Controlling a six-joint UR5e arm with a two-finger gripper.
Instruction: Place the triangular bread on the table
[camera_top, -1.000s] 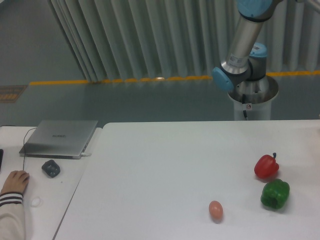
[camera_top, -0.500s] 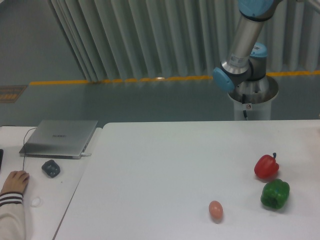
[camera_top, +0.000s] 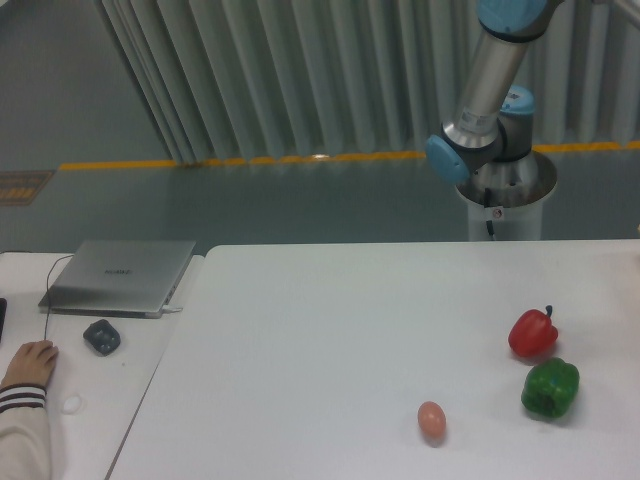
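The large white table (camera_top: 330, 330) fills the lower middle and right of the view. The triangular bread is out of view. The gripper is out of view too: only the arm's silver link and blue elbow joint (camera_top: 478, 120) show at the top right, above its round base. A tiny pale sliver shows at the right edge near the table's far corner; I cannot tell what it is.
A red bell pepper (camera_top: 532, 332), a green bell pepper (camera_top: 550, 388) and a small tan egg (camera_top: 431, 419) lie on the table's right part. At left, a smaller white desk holds a grey laptop (camera_top: 120, 275), a dark mouse (camera_top: 102, 336) and a person's hand (camera_top: 28, 364).
A tiny pale sliver has appeared at the right edge of the view. Nothing else has visibly moved.
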